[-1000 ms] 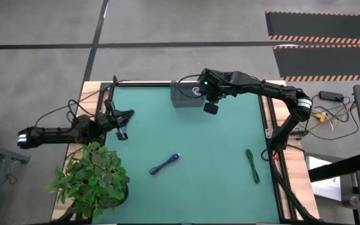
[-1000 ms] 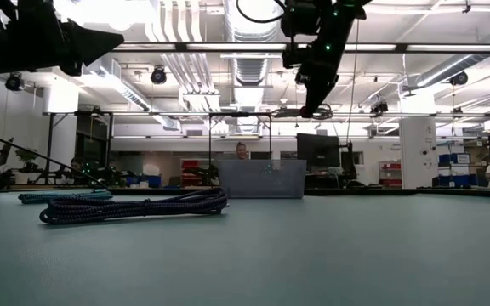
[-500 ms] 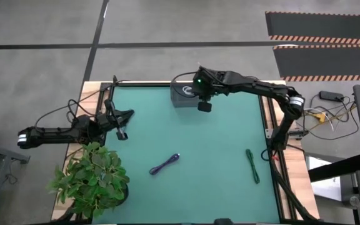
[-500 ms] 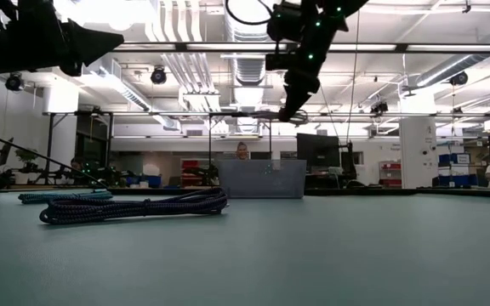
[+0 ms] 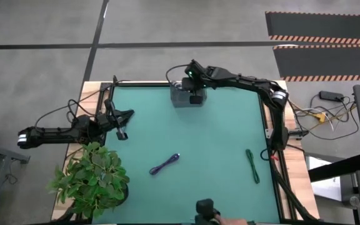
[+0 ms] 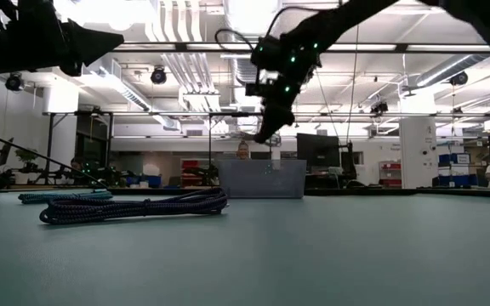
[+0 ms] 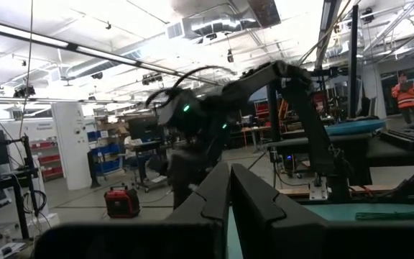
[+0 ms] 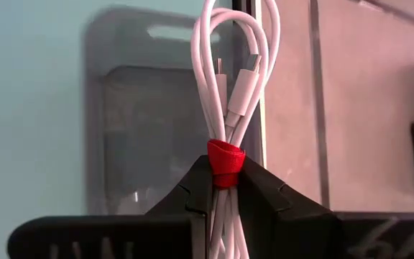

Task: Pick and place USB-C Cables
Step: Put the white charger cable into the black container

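My right gripper [image 5: 195,98] is raised above the grey tray [image 5: 179,95] at the table's far edge, shut on the white cable bundle with the red tie [image 8: 237,68]. The low view shows that gripper [image 6: 264,134] high over the tray [image 6: 260,178]. The purple bundle [image 5: 165,164] lies flat mid-table, and the dark green one [image 5: 252,165] near the right edge. Behind the purple bundle [image 6: 134,206], a blue-green bundle [image 6: 62,196] lies on the mat. My left gripper [image 5: 122,134] waits shut near the left edge. My right gripper pinches the white bundle at its red tie [image 8: 225,162], between the two fingers [image 8: 192,188]. The fingers close across the bundle. Its looped end with the plugs [image 8: 246,72] sticks out beside the fingertips, lifted clear over the tray.
A potted plant [image 5: 92,178] stands at the near left corner. The table's raised frame [image 5: 269,119] runs along the right side. Open green mat [image 5: 211,144] lies between the purple and green bundles. A person sits in the room beyond the tray [image 6: 242,151].
My right gripper has carried the white bundle toward the table's left and far edge, from just right of the tray to a spot over it, staying shut. The arm has stretched out further along the far edge. The other bundles have not moved.
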`<act>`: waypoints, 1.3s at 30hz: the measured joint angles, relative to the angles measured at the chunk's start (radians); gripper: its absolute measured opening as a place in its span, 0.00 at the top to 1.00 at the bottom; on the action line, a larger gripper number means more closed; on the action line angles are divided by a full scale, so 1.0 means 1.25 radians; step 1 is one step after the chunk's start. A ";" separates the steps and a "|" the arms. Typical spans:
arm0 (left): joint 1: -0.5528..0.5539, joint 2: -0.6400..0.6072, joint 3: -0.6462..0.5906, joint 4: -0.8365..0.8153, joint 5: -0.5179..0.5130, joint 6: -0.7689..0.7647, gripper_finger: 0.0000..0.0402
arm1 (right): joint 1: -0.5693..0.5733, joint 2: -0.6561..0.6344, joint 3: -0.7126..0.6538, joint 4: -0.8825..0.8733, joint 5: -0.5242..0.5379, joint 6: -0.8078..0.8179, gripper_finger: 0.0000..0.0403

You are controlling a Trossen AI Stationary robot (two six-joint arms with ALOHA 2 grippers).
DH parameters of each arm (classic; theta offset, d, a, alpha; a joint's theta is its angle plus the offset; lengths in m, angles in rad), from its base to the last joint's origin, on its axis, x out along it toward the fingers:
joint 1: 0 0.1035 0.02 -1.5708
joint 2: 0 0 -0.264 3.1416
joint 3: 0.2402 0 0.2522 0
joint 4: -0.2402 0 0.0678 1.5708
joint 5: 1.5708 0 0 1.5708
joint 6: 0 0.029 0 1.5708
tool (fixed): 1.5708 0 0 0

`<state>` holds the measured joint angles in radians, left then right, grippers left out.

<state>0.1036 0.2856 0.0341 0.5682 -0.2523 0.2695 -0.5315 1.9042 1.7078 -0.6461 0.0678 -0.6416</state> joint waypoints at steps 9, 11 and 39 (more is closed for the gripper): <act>0.000 0.001 0.000 0.000 -0.010 0.007 1.00 | -0.056 0.115 0.080 -0.067 -0.098 0.018 0.92; 0.000 -0.001 0.000 0.000 -0.024 0.007 1.00 | -0.062 0.128 0.097 -0.086 -0.101 0.020 0.92; 0.001 0.001 0.000 -0.001 -0.161 0.107 1.00 | -0.067 0.180 0.111 -0.079 -0.163 0.089 0.92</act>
<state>0.1047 0.2874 0.0341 0.5674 -0.4530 0.4026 -0.6159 2.1288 1.8467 -0.7451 -0.1356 -0.5301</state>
